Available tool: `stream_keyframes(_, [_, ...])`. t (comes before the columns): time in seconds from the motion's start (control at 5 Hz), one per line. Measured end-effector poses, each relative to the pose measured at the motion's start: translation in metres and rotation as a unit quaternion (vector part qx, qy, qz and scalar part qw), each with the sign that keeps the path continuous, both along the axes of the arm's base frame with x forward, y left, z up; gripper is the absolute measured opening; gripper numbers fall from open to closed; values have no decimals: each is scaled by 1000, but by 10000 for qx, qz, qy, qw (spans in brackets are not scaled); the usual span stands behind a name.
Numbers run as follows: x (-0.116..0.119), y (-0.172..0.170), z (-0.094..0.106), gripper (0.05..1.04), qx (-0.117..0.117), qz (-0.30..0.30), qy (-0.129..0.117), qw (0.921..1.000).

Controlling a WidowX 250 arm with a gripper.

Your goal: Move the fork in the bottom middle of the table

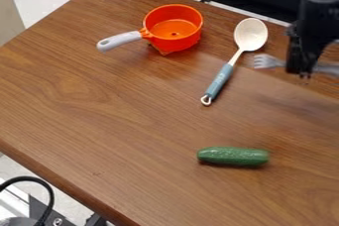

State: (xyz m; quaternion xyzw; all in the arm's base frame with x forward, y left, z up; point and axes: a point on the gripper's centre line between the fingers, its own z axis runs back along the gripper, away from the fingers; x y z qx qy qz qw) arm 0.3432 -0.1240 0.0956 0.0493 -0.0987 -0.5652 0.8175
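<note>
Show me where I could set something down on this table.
The table is bare left of the cucumber and below the orange pan, and again below the cucumber. The upper right is crowded: spoon, fork and gripper sit close.

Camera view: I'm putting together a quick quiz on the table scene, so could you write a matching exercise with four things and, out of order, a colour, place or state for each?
Things:
1. Pot
2. Fork
3. Cucumber
4. Spoon

Descriptions:
A. Green, lying on the table
B. Pale bowl, blue-grey handle
C. Orange, with a light grey handle
D. Held in the gripper

Right pairs: 1-C, 2-D, 3-A, 4-B
</note>
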Motion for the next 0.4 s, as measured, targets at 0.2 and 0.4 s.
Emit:
stream_keyframes(0.2, [-22,29,3,112,71,745,148,9971])
stream_keyframes(0.4, [-53,65,4,112,-60,1639,57,9864])
